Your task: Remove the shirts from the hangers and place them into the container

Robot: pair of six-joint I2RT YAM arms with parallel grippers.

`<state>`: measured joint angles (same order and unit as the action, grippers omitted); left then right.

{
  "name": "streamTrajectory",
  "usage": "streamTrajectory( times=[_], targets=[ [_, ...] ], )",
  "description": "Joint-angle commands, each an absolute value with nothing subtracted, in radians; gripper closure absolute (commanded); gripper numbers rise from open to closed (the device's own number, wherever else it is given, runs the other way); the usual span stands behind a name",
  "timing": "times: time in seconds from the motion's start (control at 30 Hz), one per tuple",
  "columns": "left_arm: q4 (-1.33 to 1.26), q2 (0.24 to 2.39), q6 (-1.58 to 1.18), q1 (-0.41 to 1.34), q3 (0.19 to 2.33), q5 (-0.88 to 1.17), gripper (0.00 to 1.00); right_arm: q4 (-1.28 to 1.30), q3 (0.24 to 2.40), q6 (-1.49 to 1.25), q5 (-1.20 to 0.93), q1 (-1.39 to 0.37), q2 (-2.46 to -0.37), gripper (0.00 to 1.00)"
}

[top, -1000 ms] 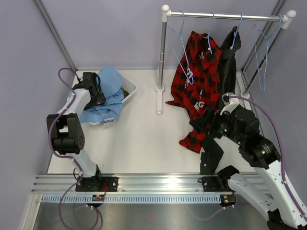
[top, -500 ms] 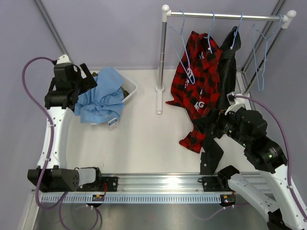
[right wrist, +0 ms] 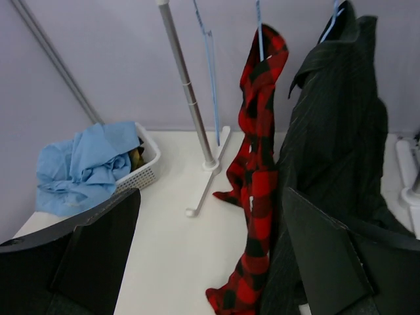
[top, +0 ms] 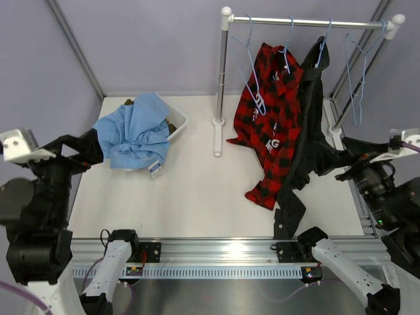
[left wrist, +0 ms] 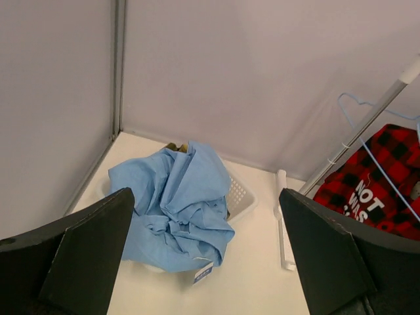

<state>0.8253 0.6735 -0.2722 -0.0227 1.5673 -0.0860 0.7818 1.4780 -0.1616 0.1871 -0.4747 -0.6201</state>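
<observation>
A crumpled light blue shirt [top: 134, 134] [left wrist: 177, 203] [right wrist: 82, 167] lies on top of the white container [top: 178, 121] [left wrist: 241, 197] [right wrist: 147, 164] and spills over its near rim. A bit of yellowish cloth [right wrist: 136, 157] shows beneath it. A red-and-black plaid shirt [top: 272, 125] [right wrist: 259, 144] and a black shirt [top: 312, 111] [right wrist: 335, 118] hang on pale-blue hangers. Two hangers [top: 249, 62] [top: 357, 85] are bare. My left gripper [top: 88, 147] [left wrist: 205, 197] is raised near the container, open and empty. My right gripper [top: 346, 157] [right wrist: 210, 193] is open and empty.
The metal rail [top: 308, 21] stands on white-footed posts [top: 220, 125] [right wrist: 187, 85] at the back right. Purple walls and slanted poles close in the table. The red shirt's tail and the black shirt's sleeve [top: 289, 203] trail onto the tabletop.
My left arm has lifted off the blue shirt and swung back to the near left, its jaws now wide. My right arm has pulled back to the right, away from the hanging shirts.
</observation>
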Motion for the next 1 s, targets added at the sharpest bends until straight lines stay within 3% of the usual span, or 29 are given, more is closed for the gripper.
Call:
streamTrajectory(
  times=[0.0,0.13,0.37,0.97],
  targets=[
    [0.903,0.623,-0.238,-0.002,1.528,-0.199,0.01,0.759,1.490,-0.034,0.290,-0.472,-0.577,0.01],
    [0.954,0.539,-0.248,0.075,1.476,-0.313,0.01,0.756,1.468,-0.017,0.325,-0.472,-0.505,0.01],
    [1.037,0.443,-0.255,0.140,1.436,-0.319,0.01,0.764,1.396,-0.011,0.337,-0.472,-0.416,0.00],
    [1.088,0.413,-0.230,0.186,1.417,-0.367,0.01,0.759,1.377,-0.012,0.331,-0.472,-0.394,0.01]
  ],
)
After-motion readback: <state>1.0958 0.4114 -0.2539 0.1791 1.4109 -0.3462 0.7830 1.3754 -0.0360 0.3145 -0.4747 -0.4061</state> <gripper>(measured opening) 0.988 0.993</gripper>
